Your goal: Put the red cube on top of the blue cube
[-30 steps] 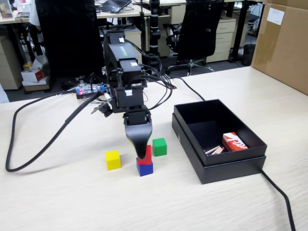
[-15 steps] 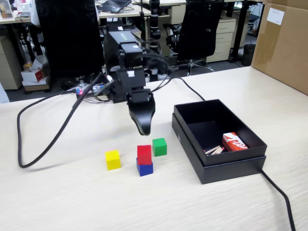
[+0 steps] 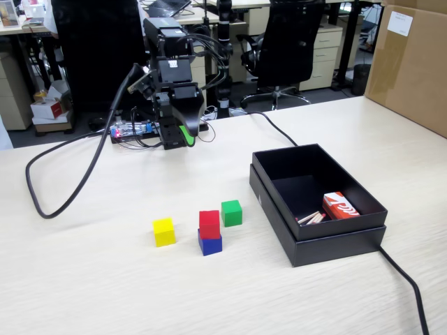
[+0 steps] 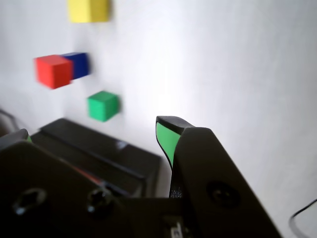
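Observation:
The red cube (image 3: 209, 222) sits on top of the blue cube (image 3: 210, 244) on the pale table, between a yellow cube and a green cube. My gripper (image 3: 184, 134) hangs high and far behind the stack, back near the arm's base, open and holding nothing. In the wrist view the gripper (image 4: 94, 130) has its jaws wide apart, with a green pad (image 4: 165, 139) showing on the right one. There the red cube (image 4: 53, 71) and blue cube (image 4: 79, 65) appear blurred, far off at the upper left.
A yellow cube (image 3: 164, 232) lies left of the stack and a green cube (image 3: 232, 212) just right of it. An open black box (image 3: 328, 239) holding a red-and-white carton (image 3: 340, 206) stands to the right. Cables (image 3: 63, 192) trail across the left of the table.
The gripper has let go of the red cube, risen and drawn back toward the arm's base. The red cube has stayed on the blue cube.

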Controlling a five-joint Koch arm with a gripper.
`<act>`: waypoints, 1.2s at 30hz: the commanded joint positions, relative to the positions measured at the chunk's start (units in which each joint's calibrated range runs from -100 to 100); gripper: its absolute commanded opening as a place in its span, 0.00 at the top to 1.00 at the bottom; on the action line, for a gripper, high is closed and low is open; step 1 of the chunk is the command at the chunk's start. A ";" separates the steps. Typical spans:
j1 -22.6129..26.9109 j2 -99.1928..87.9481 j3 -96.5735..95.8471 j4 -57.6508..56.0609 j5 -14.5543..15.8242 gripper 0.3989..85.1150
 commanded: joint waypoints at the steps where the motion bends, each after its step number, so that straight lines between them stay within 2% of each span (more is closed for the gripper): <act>1: 0.63 -11.81 -6.96 6.51 -0.78 0.43; 6: 0.88 -19.84 -18.66 12.21 -1.47 0.43; 13: 0.49 -20.76 -29.36 17.66 -1.47 0.42; 29: 0.34 -20.64 -57.01 45.48 -4.10 0.43; 36: 0.29 -20.30 -60.64 47.20 -4.25 0.42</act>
